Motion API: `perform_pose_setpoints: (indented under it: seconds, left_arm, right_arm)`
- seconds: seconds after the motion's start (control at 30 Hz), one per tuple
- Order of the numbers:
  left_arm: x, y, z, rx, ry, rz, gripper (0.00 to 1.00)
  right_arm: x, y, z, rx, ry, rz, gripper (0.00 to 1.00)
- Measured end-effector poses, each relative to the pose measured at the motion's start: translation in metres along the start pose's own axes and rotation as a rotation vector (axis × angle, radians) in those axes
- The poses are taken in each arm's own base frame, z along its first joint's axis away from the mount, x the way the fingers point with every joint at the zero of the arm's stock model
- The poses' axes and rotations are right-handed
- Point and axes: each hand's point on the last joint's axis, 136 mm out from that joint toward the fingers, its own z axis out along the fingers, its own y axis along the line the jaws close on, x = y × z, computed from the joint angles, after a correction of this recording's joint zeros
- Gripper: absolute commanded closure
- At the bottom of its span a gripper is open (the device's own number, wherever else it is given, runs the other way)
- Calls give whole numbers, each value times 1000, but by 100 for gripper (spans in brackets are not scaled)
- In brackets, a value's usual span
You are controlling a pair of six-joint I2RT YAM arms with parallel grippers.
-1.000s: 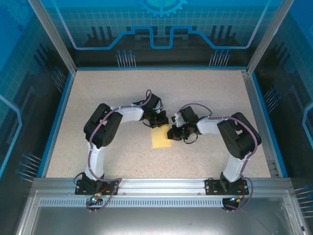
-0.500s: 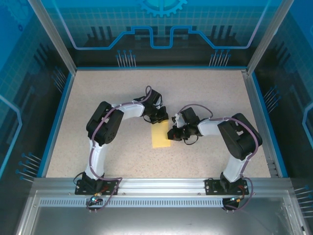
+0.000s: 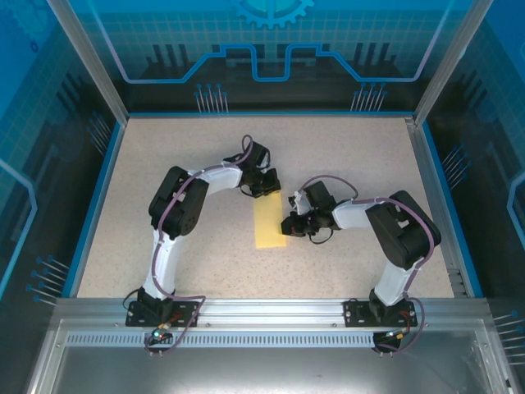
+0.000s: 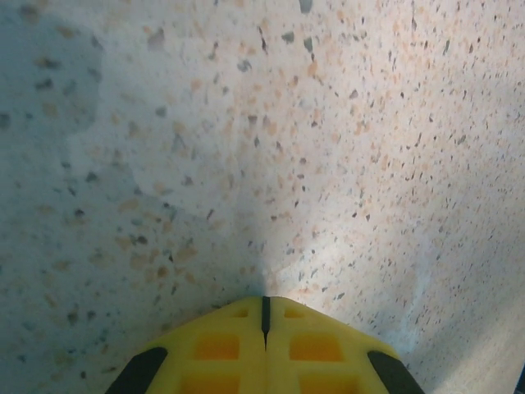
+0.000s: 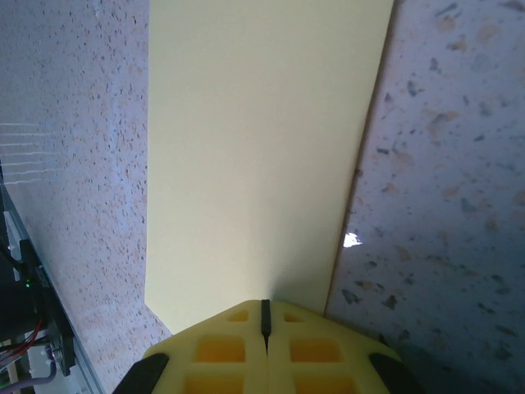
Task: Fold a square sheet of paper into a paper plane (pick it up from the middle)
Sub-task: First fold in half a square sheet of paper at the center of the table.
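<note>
The square sheet of paper point(image 3: 269, 222) lies mid-counter point(image 3: 172, 164) between both arms, looking like a narrow strip. Its long axis runs away from the bases, barely tilted. Left fingers point(image 4: 225, 349) are pressed together at its far end, gripping nothing. Right fingers point(image 5: 308, 349) are also closed, tips on its right edge, probably pinning and flattening a fold.
</note>
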Motion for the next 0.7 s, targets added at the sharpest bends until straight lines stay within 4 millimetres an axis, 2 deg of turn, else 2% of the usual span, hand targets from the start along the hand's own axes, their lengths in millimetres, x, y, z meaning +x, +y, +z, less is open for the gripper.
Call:
perform_pose_setpoints:
  seconds: [0.2,0.43,0.53,0.57,0.7]
  left_arm:
    - [-5,-3,-1,4,-7,22,98]
    - [-16,-8,-16,2,-39,44,81]
    - [-17,-4,-44,-5,-75,31,70]
    - [-16,-1,-59,-6,-95,21,65]
    - [-5,16,-112,1,-167,-25,50]
  right_arm:
    - [1,0,-1,0,1,1,96]
    - [7,1,-6,13,16,24,96]
    - [4,6,-13,18,3,37,95]
    - [-2,11,-16,16,-14,30,94]
    - [-39,32,-27,14,-107,-16,89]
